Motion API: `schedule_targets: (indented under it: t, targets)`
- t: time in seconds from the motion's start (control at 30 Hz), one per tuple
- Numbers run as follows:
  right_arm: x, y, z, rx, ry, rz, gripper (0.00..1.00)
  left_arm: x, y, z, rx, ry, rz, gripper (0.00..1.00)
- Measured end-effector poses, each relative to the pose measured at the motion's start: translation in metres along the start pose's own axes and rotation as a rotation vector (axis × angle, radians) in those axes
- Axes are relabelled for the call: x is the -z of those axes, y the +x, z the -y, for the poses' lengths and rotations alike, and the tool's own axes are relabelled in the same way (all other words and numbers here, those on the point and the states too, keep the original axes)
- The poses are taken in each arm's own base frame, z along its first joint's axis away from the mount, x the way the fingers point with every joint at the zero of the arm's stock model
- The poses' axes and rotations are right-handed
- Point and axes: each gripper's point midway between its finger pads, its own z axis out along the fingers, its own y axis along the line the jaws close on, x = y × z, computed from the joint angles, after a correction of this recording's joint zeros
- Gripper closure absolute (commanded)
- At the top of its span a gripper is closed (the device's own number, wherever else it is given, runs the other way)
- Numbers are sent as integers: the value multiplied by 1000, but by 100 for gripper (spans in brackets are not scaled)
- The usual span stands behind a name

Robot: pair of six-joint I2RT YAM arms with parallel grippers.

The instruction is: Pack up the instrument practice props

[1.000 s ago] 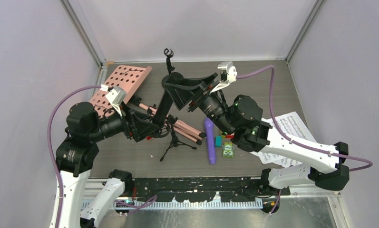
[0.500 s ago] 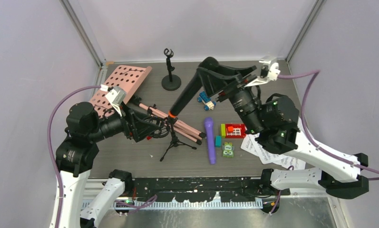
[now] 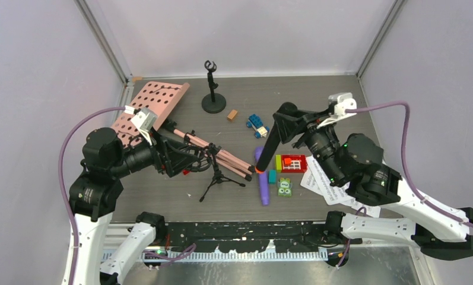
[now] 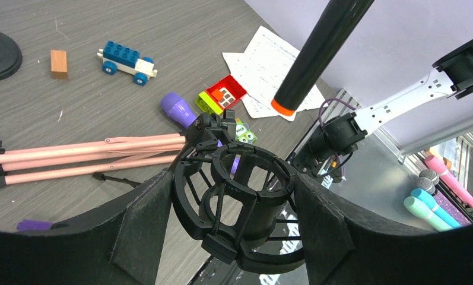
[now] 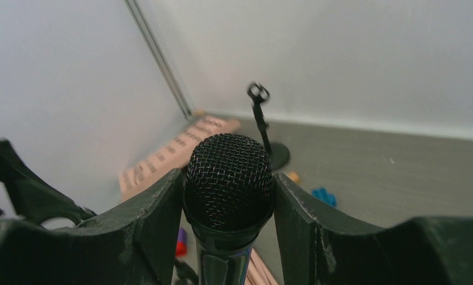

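My right gripper is shut on the black orange-tipped microphone, gripping its mesh head. It hangs tilted, orange tip down, over the purple-headed microphone lying on the table. My left gripper is shut on the cage top of the small tripod mic support. The pink perforated holder lies at the back left, its folded legs running under my left gripper. The other mic support stands upright at the back. Note sheets lie under my right arm.
A blue toy car and a small brown brick lie behind the microphones. Red, teal and green bricks sit right of the purple microphone. Walls close in on three sides.
My right arm has swung right and toward the near side with the black microphone, moving its orange tip from beside the tripod support to over the purple microphone. The left arm has not moved.
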Motion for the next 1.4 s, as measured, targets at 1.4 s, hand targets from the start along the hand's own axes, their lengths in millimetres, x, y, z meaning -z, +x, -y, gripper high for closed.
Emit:
schedule_targets:
  t: [1.4]
  targets:
    - [0, 360, 155, 95, 472, -1049, 99, 1, -4, -9, 53, -74, 24, 53]
